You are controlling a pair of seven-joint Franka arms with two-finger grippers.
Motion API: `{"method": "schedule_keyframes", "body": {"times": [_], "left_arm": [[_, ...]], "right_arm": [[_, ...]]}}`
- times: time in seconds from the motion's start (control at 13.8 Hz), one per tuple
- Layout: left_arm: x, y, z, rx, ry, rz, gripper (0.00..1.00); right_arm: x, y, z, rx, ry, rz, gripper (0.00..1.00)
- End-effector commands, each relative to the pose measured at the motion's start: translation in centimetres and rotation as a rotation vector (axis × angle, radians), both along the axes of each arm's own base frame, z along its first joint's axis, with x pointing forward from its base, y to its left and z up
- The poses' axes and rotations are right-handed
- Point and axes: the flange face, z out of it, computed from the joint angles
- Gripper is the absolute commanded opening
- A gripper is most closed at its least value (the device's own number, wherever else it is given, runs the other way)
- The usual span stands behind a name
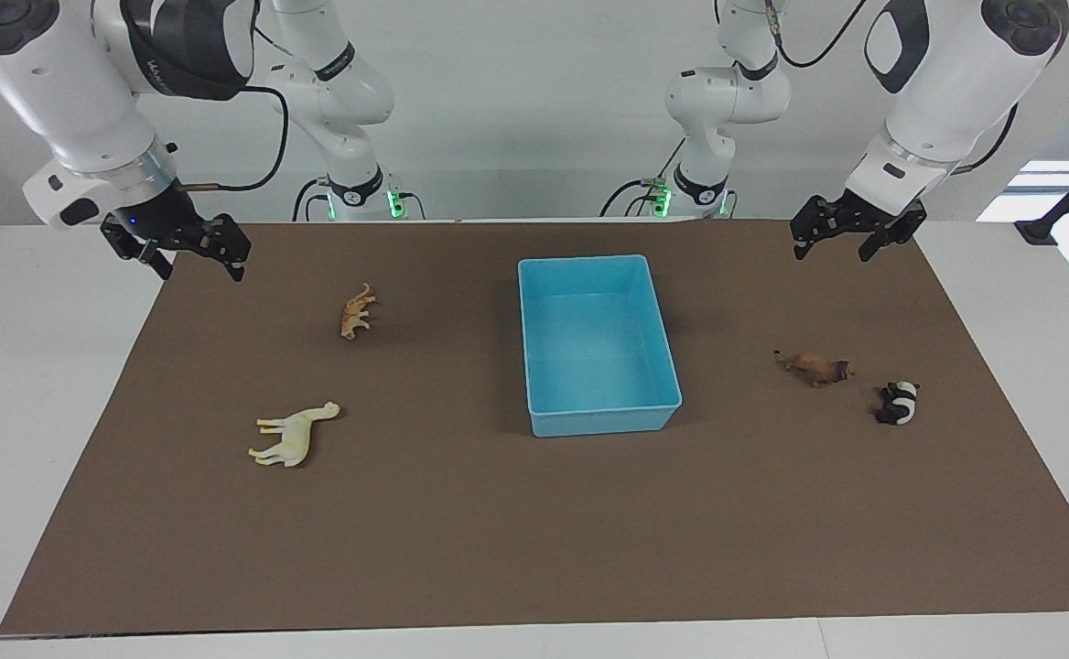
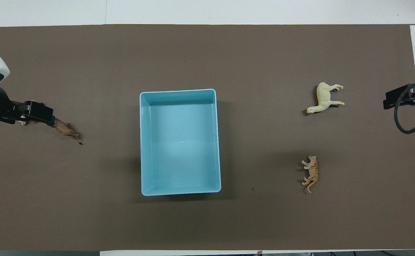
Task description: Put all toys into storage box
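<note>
— Toys, four of them, lie on a brown mat (image 1: 534, 531) around an empty blue box (image 1: 597, 340). Which view shows them all?

— Only the facing one. The panda (image 1: 898, 403) shows there, just beside the lion (image 1: 816, 368) at the left arm's end. From overhead the left gripper (image 2: 38, 113) covers the panda and the lion's head; only the lion's body and tail stick out.

— What do they look like?

— A cream horse (image 1: 294, 435), the largest, lies on its side. An orange striped tiger (image 1: 357, 311) lies nearer the robots than the horse, both at the right arm's end. The lion is brown with a dark mane; the panda is black and white, curled up.

— And the grippers?

— Both hang raised with fingers spread, holding nothing. The left gripper is over the mat's edge by its base, high above lion and panda. The right gripper (image 1: 188, 245) is over its end of the mat, well apart from the tiger.
</note>
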Motion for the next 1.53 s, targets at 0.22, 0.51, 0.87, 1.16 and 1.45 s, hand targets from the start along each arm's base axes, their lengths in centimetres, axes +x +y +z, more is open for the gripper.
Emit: {"method": "schedule_keyframes", "body": {"times": [0.22,0.51,0.87,1.16,1.45], "left_arm": [[-0.2,2.3,-0.6,0.015,-0.013,0.039,1.00],[0.9,5.2,-3.1,0.009,-0.151,0.277,1.00],[4.2,11.4,-11.3,0.039,-0.160,0.687,1.00],[2.7,11.2,-17.9,0.025,-0.175,1.020,1.00],[1.4,10.1,-21.1,0.034,-0.150,1.007,1.00]], "right_arm": [[-0.6,-0.2,0.1,-0.016,0.004,0.005,1.00],[-0.6,-0.2,0.0,-0.016,0.005,0.005,1.00],[-0.6,-0.2,0.1,-0.016,0.004,0.005,1.00],[-0.7,-0.2,0.0,-0.015,0.007,0.005,1.00],[-1.8,0.4,-0.4,-0.008,0.091,0.014,1.00]]}}
